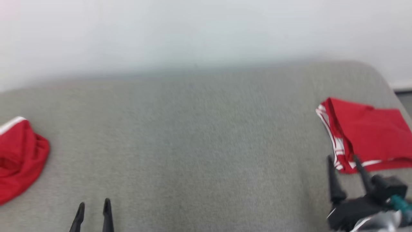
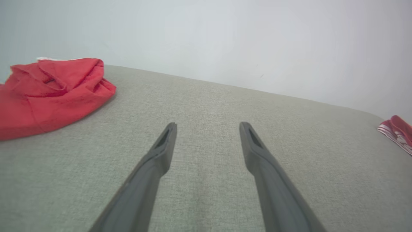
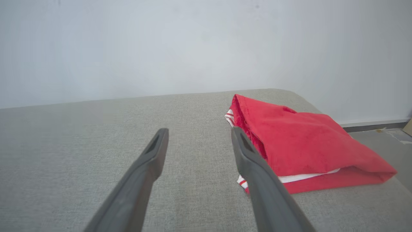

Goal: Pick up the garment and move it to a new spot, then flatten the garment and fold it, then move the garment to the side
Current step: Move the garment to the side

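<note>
Beside the spread, empty right gripper (image 3: 200, 130) lies the folded garment (image 3: 299, 141). Left of the equally spread left gripper (image 2: 208, 124), red cloth (image 2: 48, 93) runs off-frame.

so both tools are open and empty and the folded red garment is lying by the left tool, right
Not quite. Both tools are open and empty, but the folded red garment lies by the right tool, not the left tool. The head view shows this; the cloth on the left tool's side is the crumpled red garment.
</note>
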{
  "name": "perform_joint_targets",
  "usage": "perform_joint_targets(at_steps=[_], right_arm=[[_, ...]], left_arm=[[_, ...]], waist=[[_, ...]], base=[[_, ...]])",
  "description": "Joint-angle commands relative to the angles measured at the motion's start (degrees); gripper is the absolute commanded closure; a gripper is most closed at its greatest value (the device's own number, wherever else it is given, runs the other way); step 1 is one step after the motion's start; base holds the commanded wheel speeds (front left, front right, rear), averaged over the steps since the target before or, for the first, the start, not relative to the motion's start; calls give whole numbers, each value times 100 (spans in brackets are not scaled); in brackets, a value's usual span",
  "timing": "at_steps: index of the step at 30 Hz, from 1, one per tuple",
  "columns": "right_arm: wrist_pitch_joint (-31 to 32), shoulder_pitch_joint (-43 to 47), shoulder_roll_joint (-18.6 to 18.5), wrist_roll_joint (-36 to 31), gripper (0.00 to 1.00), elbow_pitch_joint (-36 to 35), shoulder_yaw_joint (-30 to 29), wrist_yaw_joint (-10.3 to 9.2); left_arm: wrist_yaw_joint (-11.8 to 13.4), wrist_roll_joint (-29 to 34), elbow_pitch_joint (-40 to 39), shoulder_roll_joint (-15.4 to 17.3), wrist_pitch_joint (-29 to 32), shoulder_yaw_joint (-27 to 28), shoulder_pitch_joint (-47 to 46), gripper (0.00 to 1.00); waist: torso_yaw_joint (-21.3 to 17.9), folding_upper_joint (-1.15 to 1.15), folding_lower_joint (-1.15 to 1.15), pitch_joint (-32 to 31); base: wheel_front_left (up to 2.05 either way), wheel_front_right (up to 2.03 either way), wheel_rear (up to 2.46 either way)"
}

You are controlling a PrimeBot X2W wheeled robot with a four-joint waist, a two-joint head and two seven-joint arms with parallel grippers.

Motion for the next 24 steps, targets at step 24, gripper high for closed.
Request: perform_joint_targets(at_steps=[24], right_arm=[[737,1155,560,168,0,-142,110,-14]], left_arm=[[-498,516,678,-261,-20,520,613,0]], waist=[[316,2,3,-1235]], base=[[0,0,0]])
